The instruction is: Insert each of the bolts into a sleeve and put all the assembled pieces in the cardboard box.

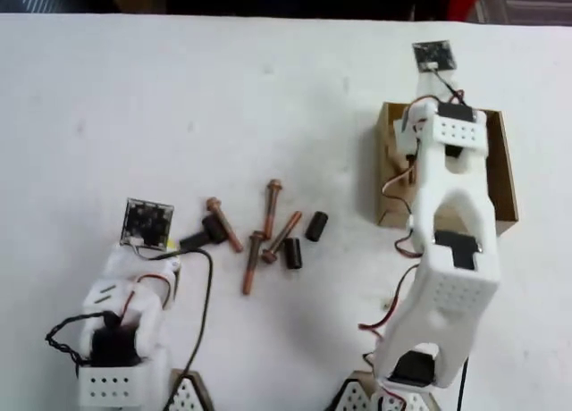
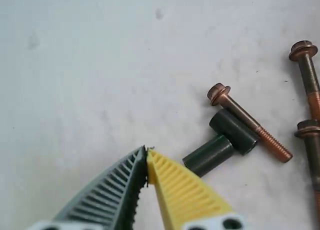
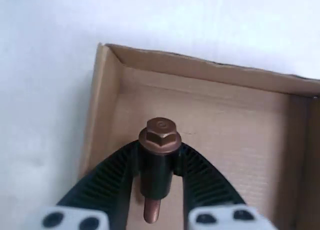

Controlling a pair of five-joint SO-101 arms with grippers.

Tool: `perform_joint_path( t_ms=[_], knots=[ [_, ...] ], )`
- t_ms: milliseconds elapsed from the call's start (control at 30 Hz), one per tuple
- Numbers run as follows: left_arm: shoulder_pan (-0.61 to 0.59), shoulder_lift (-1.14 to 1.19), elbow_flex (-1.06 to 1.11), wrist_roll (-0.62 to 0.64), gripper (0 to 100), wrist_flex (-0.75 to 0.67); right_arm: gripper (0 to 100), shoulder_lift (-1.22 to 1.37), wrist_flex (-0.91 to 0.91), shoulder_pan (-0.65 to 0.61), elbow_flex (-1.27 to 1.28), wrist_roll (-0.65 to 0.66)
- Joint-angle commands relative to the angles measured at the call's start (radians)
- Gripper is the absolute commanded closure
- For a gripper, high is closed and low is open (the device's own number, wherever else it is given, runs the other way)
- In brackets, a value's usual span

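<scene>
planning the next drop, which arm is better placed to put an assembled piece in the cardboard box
Right: its end effector grips a copper bolt in a black sleeve above the brown cardboard box.

Box (image 1: 506, 174) sits on the right of the surface (image 1: 179, 98). Loose bolts (image 1: 272, 205) and sleeves (image 1: 316, 225) are clustered at centre, left of the box. Sleeved bolt (image 3: 159, 157) is in the right jaws, over the box interior.
</scene>
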Motion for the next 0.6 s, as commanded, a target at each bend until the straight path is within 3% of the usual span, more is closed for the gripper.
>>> perform_joint_path(
  t_ms=[0,167,367,567],
  knots=[
    [-0.002,-0.008,-0.002,-0.009,98,-0.021,98.1,0.004,0.038,-0.038,-0.095,0.012],
    [-0.004,-0.008,-0.002,-0.009,98,-0.02,97.5,0.041,0.041,-0.05,-0.112,0.012],
    [-0.005,-0.008,-0.002,-0.009,98,-0.02,85.9,0.035,0.045,-0.051,-0.115,0.011],
    [-0.007,-0.008,-0.002,-0.009,98,-0.02,85.8,-0.013,0.048,-0.051,-0.115,0.012]
  ],
)
